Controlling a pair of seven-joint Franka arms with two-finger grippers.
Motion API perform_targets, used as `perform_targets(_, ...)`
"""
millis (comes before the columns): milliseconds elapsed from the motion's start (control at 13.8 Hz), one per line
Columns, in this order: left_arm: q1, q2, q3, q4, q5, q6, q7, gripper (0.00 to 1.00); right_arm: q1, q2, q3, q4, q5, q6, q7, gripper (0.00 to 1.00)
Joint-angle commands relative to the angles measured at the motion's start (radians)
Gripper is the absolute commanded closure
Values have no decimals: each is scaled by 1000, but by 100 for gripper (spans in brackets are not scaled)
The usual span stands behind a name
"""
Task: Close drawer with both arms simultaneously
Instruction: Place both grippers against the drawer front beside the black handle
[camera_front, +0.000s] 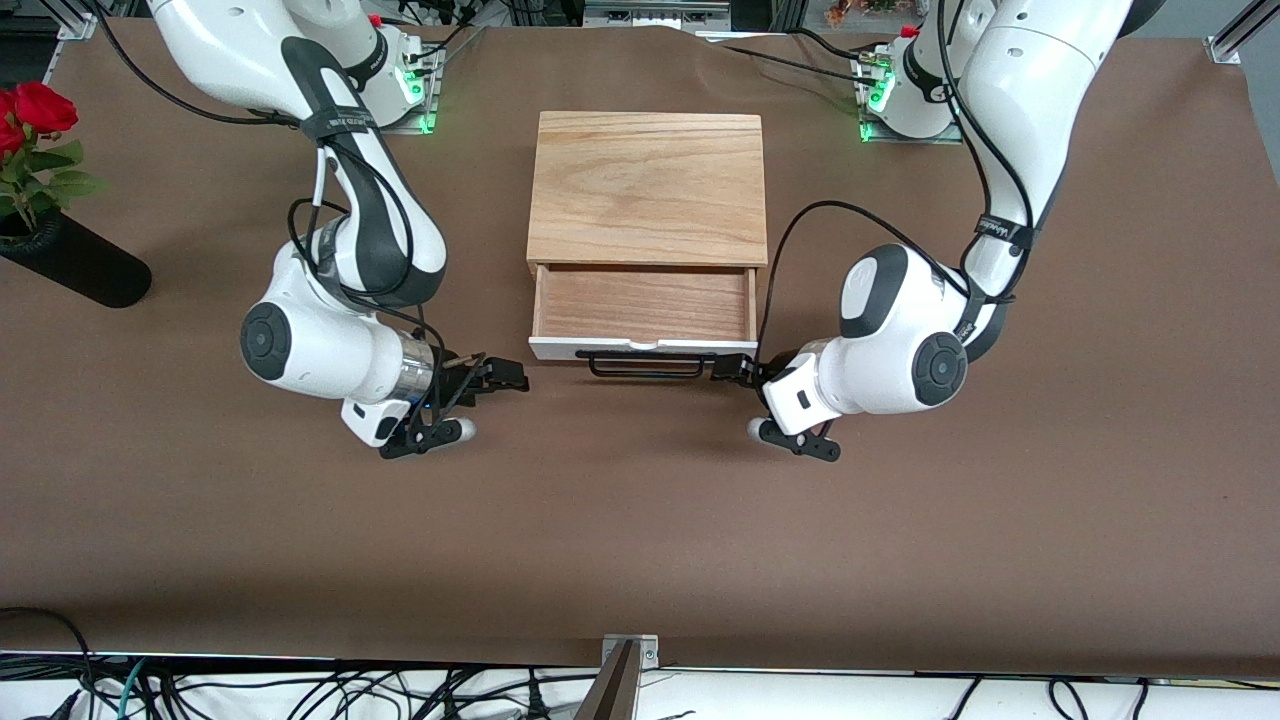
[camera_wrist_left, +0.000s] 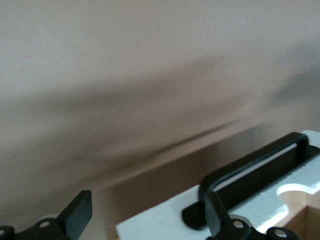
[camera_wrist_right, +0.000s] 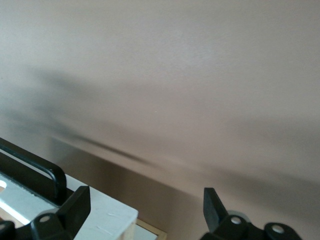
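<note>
The drawer (camera_front: 642, 305) stands pulled out of the oak casing (camera_front: 648, 185), with its white front panel (camera_front: 560, 348) and black wire handle (camera_front: 645, 366) facing the front camera. My right gripper (camera_front: 508, 375) is open at the panel's corner toward the right arm's end. In the right wrist view that gripper (camera_wrist_right: 145, 210) has the panel corner (camera_wrist_right: 102, 215) between its fingers, beside the handle (camera_wrist_right: 35, 170). My left gripper (camera_front: 730, 368) is open at the panel's other corner. In the left wrist view that gripper (camera_wrist_left: 147, 215) frames the panel (camera_wrist_left: 160, 222) and the handle (camera_wrist_left: 255, 162).
A black vase (camera_front: 75, 262) with a red rose (camera_front: 38, 105) lies toward the right arm's end of the brown table (camera_front: 640, 520). A metal bracket (camera_front: 625, 665) sits at the table edge nearest the front camera, with cables below it.
</note>
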Motion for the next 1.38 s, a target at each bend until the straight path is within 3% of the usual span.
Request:
perform_targets(0,-3,8,6,14,-34,-27,12,0,51,40,-2,26,23,38,2,0)
perform_targets(1086,-17,15,0,-13,-47,-95,11,0,120,54,-2,13,23,24,48,0)
perform_targets(1303,-17,16,0,-13,-48,-95,11,0,117,54,-2,10,23,-45,48,0)
